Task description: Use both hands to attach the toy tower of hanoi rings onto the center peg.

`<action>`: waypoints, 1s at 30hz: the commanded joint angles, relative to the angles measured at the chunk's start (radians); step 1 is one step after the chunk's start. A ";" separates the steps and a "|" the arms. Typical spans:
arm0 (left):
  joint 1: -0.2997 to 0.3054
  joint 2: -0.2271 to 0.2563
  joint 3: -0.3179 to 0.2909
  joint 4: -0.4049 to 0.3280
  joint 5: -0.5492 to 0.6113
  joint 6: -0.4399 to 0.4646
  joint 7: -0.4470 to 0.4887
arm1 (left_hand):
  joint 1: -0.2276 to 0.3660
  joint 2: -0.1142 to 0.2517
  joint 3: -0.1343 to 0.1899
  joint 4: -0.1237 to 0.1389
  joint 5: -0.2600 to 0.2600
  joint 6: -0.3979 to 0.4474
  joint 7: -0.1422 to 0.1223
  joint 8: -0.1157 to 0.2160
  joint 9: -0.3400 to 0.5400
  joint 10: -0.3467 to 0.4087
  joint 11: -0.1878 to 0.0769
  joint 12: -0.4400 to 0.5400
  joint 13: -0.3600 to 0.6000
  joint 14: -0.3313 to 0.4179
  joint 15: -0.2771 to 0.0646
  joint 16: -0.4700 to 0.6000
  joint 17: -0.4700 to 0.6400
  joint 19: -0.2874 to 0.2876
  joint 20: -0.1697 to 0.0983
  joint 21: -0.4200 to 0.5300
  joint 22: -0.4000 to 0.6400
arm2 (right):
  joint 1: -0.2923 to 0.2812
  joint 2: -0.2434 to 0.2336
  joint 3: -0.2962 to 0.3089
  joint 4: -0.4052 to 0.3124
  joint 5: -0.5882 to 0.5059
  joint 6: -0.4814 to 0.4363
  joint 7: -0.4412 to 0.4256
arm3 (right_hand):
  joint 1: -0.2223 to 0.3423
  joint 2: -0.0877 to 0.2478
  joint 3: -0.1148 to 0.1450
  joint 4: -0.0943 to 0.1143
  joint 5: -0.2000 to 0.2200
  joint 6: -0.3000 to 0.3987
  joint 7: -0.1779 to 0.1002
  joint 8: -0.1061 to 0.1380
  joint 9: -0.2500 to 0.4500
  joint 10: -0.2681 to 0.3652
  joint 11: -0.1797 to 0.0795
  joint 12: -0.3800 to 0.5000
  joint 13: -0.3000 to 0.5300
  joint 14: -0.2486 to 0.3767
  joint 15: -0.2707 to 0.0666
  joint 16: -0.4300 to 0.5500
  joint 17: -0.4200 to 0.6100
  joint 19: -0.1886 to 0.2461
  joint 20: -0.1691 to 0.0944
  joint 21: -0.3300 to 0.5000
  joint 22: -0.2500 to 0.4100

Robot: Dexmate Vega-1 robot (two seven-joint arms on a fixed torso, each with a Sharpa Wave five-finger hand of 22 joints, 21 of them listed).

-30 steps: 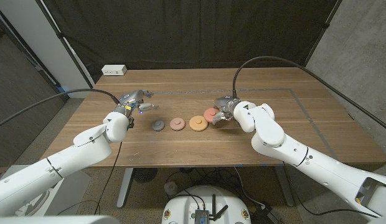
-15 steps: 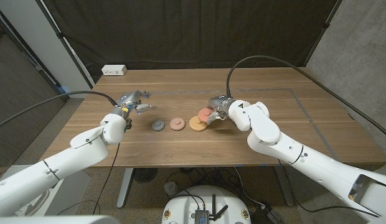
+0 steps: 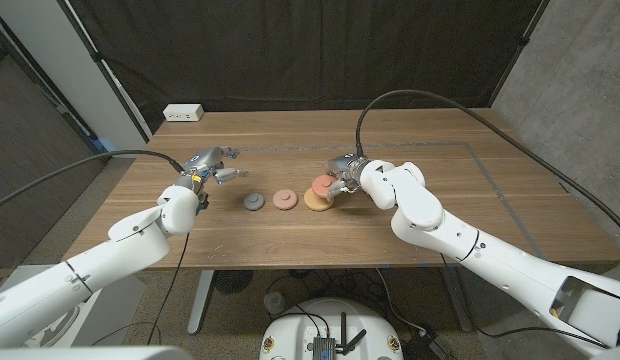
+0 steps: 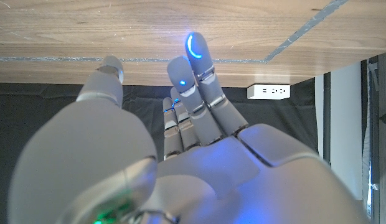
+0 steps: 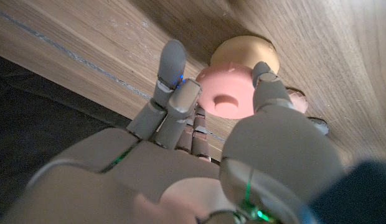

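Between the fingers of the right hand (image 3: 342, 179) a pink ring (image 5: 227, 96) is held, pinched by its rim with the thumb on one side and the other fingers on the opposite side; its round central knob is turned toward the wrist camera. Just beyond those fingertips, on the side away from the palm, an orange ring (image 5: 248, 51) is seen lying flat on the wooden table (image 3: 460, 190), and the pink ring is carried just over its near edge. Whether the two are touching cannot be told. From the fingers of this hand, further along the row toward the other arm, a salmon ring (image 3: 283, 200) and then a small grey piece (image 3: 253, 202) are laid out, each apart from its neighbour. No upright peg can be made out; the grey piece may be the base, but it is too small to tell.

The left hand (image 3: 212, 167) is held off the row, with its fingers (image 4: 194, 81) stretched out side by side and nothing gripped in them; the grey piece lies nearest to it, just beside its fingertips. The right hand is judged the nearer to the orange ring, so the coming move turns on lining the pink ring up over the orange ring's centre.

A white power strip (image 3: 184, 113) is seen at the table's far edge; no writing can be read on it, nor on the rings.
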 commanded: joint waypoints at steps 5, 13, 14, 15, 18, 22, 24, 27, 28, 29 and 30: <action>0.031 -0.008 -0.022 0.006 -0.009 -0.020 0.025 | -0.001 0.008 0.011 -0.001 -0.001 0.013 -0.001 0.004 0.005 0.004 0.007 -0.004 0.002 -0.001 -0.037 0.000 0.000 -0.010 -0.093 0.018 -0.005 | 0.024 0.033 -0.026 0.039 0.006 0.006 -0.003 | -0.036 0.047 0.065 0.054 0.012 0.147 -0.133 0.005 0.003 0.164 -0.150 -0.001 0.009 0.007 0.002 0.007 0.003 0.006 -0.046 0.008 -0.002; 0.029 -0.012 -0.019 0.010 -0.007 -0.024 0.024 | -0.001 0.010 0.015 0.000 -0.001 0.012 0.003 0.002 0.005 0.003 0.010 -0.005 0.004 0.005 -0.037 0.009 0.009 -0.017 -0.093 0.031 -0.013 | 0.040 0.043 -0.043 0.054 0.004 0.012 0.001 | -0.039 0.046 0.070 0.054 0.015 0.148 -0.133 0.003 0.003 0.164 -0.151 -0.003 0.012 0.008 0.002 0.008 0.003 0.007 -0.046 0.010 -0.003; 0.028 -0.013 -0.019 0.010 -0.007 -0.024 0.024 | -0.001 0.009 0.016 0.000 -0.001 0.013 0.002 0.003 0.005 0.004 0.009 -0.005 0.004 0.002 -0.037 0.007 0.008 -0.018 -0.093 0.033 -0.015 | 0.041 0.044 -0.044 0.057 0.004 0.013 0.001 | -0.039 0.046 0.070 0.054 0.015 0.148 -0.133 0.003 0.003 0.164 -0.151 -0.004 0.012 0.009 0.002 0.008 0.003 0.007 -0.046 0.010 -0.003; 0.028 -0.013 -0.019 0.009 -0.007 -0.024 0.025 | -0.001 0.009 0.016 0.000 -0.001 0.012 0.002 0.002 0.005 0.004 0.010 -0.005 0.005 -0.002 -0.037 0.002 0.003 -0.018 -0.093 0.035 -0.015 | 0.043 0.045 -0.045 0.060 0.004 0.013 0.001 | -0.039 0.045 0.071 0.054 0.015 0.148 -0.132 0.003 0.003 0.164 -0.150 -0.004 0.012 0.009 0.002 0.008 0.003 0.006 -0.046 0.010 -0.004; 0.028 -0.013 -0.020 0.008 -0.006 -0.024 0.025 | -0.002 0.010 0.017 0.000 -0.001 0.012 0.002 0.002 0.005 0.006 0.010 -0.004 0.006 -0.002 -0.037 0.003 0.005 -0.020 -0.093 0.040 -0.018 | 0.045 0.048 -0.050 0.067 0.001 0.010 0.000 | -0.040 0.045 0.072 0.054 0.016 0.149 -0.132 0.002 0.003 0.165 -0.151 -0.004 0.013 0.009 0.002 0.008 0.003 0.007 -0.046 0.011 -0.003; 0.028 -0.015 -0.021 0.006 -0.005 -0.023 0.025 | -0.003 0.010 0.019 0.000 -0.002 0.013 0.001 0.002 0.005 0.008 0.009 -0.004 0.007 -0.003 -0.037 0.004 0.006 -0.022 -0.093 0.049 -0.023 | 0.048 0.051 -0.053 0.075 0.000 0.005 0.002 | -0.041 0.044 0.075 0.054 0.017 0.148 -0.133 0.001 0.003 0.167 -0.151 -0.005 0.014 0.009 0.002 0.008 0.003 0.007 -0.046 0.011 -0.005; 0.028 -0.015 -0.021 0.006 -0.005 -0.022 0.024 | -0.003 0.010 0.019 0.000 -0.002 0.013 0.002 0.002 0.005 0.007 0.008 -0.004 0.007 -0.002 -0.037 0.005 0.007 -0.023 -0.093 0.049 -0.024 | 0.049 0.052 -0.055 0.078 0.002 0.005 0.000 | -0.042 0.044 0.075 0.054 0.017 0.149 -0.133 0.001 0.003 0.168 -0.151 -0.005 0.015 0.009 0.002 0.008 0.003 0.007 -0.046 0.012 -0.004; 0.026 -0.016 -0.021 0.007 -0.005 -0.023 0.024 | -0.004 0.009 0.020 0.000 -0.002 0.013 0.002 0.002 0.005 0.007 0.008 -0.005 0.006 -0.002 -0.037 0.005 0.007 -0.023 -0.093 0.054 -0.026 | 0.052 0.054 -0.058 0.085 0.003 0.005 -0.001 | -0.042 0.044 0.077 0.054 0.018 0.149 -0.133 0.000 0.003 0.168 -0.151 -0.005 0.016 0.010 0.002 0.009 0.003 0.007 -0.046 0.012 -0.005; 0.026 -0.017 -0.021 0.007 -0.005 -0.023 0.024 | -0.004 0.009 0.020 0.000 -0.002 0.014 0.002 0.002 0.005 0.009 0.008 -0.005 0.006 -0.002 -0.037 0.005 0.007 -0.024 -0.093 0.055 -0.027 | 0.053 0.055 -0.060 0.088 0.003 0.004 0.000 | -0.043 0.044 0.078 0.054 0.018 0.150 -0.134 0.000 0.003 0.168 -0.151 -0.006 0.016 0.010 0.002 0.009 0.003 0.006 -0.046 0.012 -0.006; 0.025 -0.018 -0.020 0.007 -0.005 -0.023 0.024 | -0.004 0.009 0.020 0.000 -0.002 0.015 0.002 0.002 0.005 0.010 0.008 -0.005 0.005 -0.002 -0.037 0.004 0.006 -0.024 -0.093 0.057 -0.029 | 0.054 0.056 -0.061 0.090 0.004 0.003 -0.001 | -0.043 0.044 0.078 0.054 0.019 0.150 -0.133 -0.001 0.003 0.168 -0.152 -0.006 0.016 0.010 0.002 0.009 0.003 0.007 -0.046 0.012 -0.006; 0.025 -0.018 -0.020 0.007 -0.005 -0.023 0.023 | -0.005 0.009 0.020 0.000 -0.002 0.016 0.000 0.002 0.005 0.010 0.008 -0.005 0.005 0.004 -0.037 0.011 0.012 -0.022 -0.093 0.060 -0.028 | 0.054 0.057 -0.061 0.093 0.007 0.003 -0.001 | -0.043 0.044 0.079 0.054 0.019 0.150 -0.134 -0.001 0.003 0.167 -0.153 -0.006 0.017 0.010 0.002 0.009 0.003 0.006 -0.046 0.012 -0.007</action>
